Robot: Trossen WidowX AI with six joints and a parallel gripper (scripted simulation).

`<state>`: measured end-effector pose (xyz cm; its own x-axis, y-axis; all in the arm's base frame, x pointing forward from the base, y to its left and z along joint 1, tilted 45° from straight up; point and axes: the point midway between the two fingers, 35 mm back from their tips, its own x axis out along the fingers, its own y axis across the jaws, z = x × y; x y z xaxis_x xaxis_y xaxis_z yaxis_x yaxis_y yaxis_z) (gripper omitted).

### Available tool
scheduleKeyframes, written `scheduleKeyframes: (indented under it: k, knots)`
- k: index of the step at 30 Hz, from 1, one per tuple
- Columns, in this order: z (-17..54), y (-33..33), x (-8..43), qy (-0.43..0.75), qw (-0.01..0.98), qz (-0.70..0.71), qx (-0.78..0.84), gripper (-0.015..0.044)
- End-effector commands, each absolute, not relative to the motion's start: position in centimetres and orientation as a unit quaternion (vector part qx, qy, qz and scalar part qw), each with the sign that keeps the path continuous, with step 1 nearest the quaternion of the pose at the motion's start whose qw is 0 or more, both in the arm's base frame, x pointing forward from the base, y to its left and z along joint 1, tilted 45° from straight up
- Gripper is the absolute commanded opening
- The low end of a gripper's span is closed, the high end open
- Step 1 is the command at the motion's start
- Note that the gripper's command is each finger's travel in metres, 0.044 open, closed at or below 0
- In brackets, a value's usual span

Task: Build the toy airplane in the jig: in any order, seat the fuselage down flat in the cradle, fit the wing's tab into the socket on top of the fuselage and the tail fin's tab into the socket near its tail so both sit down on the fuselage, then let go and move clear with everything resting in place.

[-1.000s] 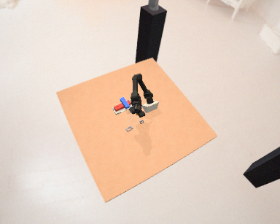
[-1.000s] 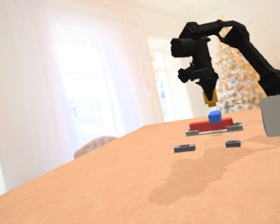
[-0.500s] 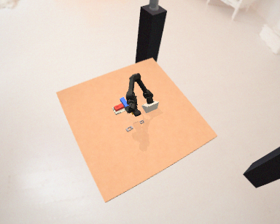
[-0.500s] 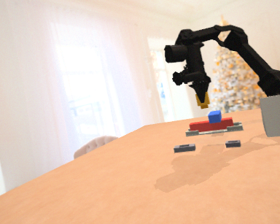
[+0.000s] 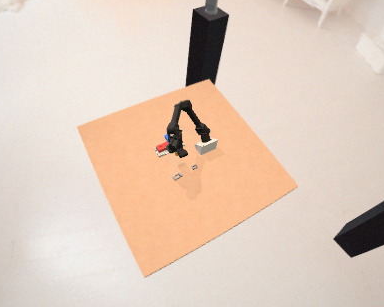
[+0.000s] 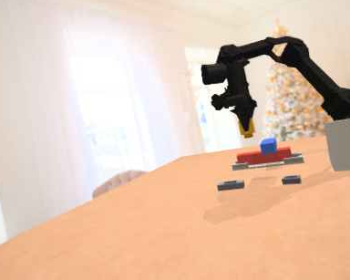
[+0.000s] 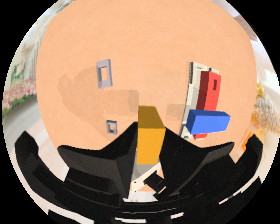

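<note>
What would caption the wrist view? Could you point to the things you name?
Black gripper (image 7: 151,131) clasping a yellow block-shaped tail fin (image 7: 150,142), with the blue rectangular wing (image 7: 207,122) across the long red fuselage (image 7: 210,92).

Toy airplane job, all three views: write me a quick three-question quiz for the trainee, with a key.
1. Multiple choice: What colour is the piece between the gripper's fingers?
a) red
b) yellow
c) blue

2. True or false: The blue wing lies along the fuselage, parallel to it.

3. Fill in the blank: In the wrist view, the fuselage's open socket is ____ in shape.

Key:
1. b
2. false; it lies across it
3. rectangular
</note>
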<state>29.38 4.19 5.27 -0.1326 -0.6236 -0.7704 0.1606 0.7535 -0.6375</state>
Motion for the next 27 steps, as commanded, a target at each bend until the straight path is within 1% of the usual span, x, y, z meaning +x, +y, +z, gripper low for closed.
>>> scheduleKeyframes:
  k: [1,27]
  knots:
    - [6.1,3.5,30.0,0.682,0.643,-0.306,-0.166,0.0000]
    - [9.6,-3.1,32.1,0.678,0.642,-0.308,-0.183,0.0000]
